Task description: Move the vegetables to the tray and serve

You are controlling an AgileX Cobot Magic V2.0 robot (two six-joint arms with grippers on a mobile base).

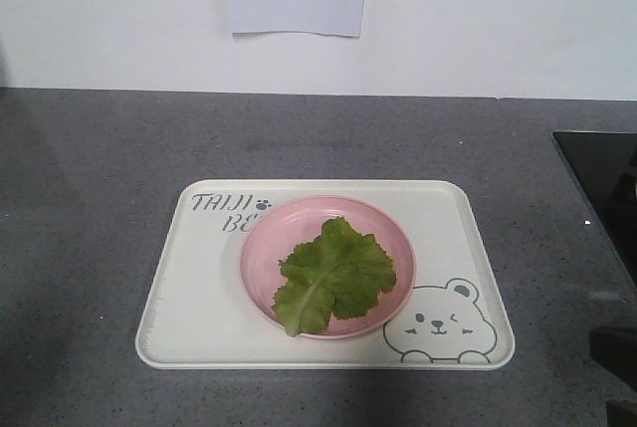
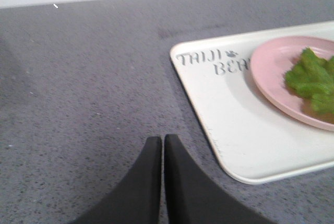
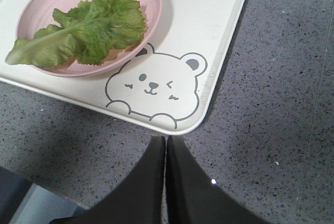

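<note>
OK, I see bare grey counter (image 1: 90, 178) all round the tray (image 1: 199, 298), w/ open room on every side; a dark edge cuts in at far right of the front cam. Lettuce leaf (image 1: 333, 273) lies on the pink plate (image 1: 261, 253), which sits on the tray partly over the lettering.

Left gripper (image 2: 163, 139): jaws pressed together, holding nothing, over bare counter. Tray's rounded near corner is just ahead and to the right of the tips; leaf is further ahead-right, well apart, cut off by frame edge and blurry.

Right gripper (image 3: 166, 139): jaws likewise closed, empty, tips just short of the tray rim by the bear drawing (image 3: 156, 88). Leaf is ahead-left, its stem end hanging over the plate rim.

Only the right arm shows in the front cam.
</note>
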